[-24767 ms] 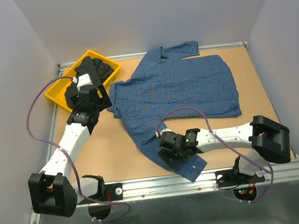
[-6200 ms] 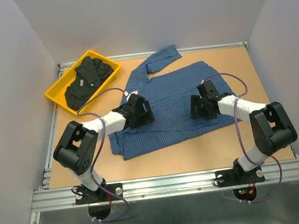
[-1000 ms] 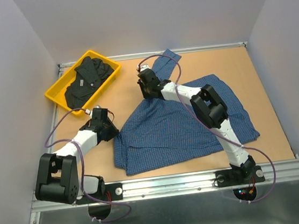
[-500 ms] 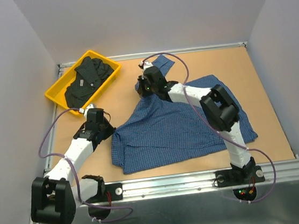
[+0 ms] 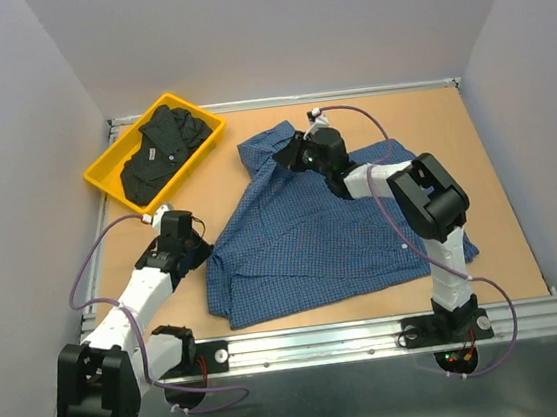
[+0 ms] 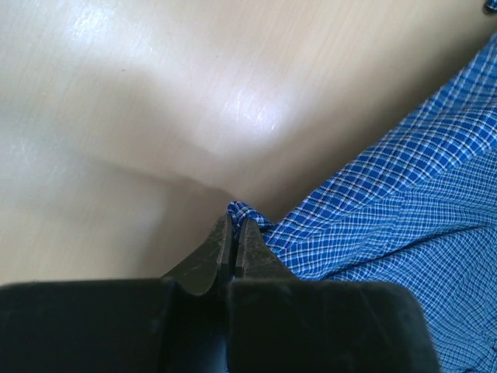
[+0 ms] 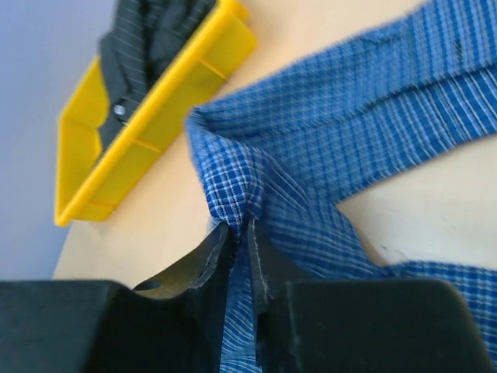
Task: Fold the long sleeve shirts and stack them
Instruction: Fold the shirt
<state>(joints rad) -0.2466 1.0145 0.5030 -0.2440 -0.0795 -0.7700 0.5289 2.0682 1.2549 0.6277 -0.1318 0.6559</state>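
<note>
Left hand (image 6: 235, 227) clenched on a small tuck at the left edge of the blue checked shirt (image 5: 332, 238), low over the bare tabletop (image 5: 494, 154). Right hand (image 7: 239, 227) likewise pinched shut, on a bunched fold at the far part of the same shirt, lifted off the wood. Shirt rumpled across the middle of the tabletop, partly doubled over itself. Black shirt (image 5: 163, 146) heaped in the yellow bin (image 5: 97, 175) at the far left, well apart from both hands.

Step in hand, by the look of it: carrying the far part of the blue shirt over its body to lay a fold. To do it well:
- Keep both pinches firm and treat the left grip as an anchor.
- Sweep the right grip low and evenly to land the layer flat, not twisted.
- Let go only after laying it down.
- Beware of dragging the whole shirt along.

Against half a second ago: right hand shifted rightward from the far-left corner of the shirt, far flap swung leftward and bunched beside it. Left hand drawn a little nearer, near-left edge tugged with it.
</note>
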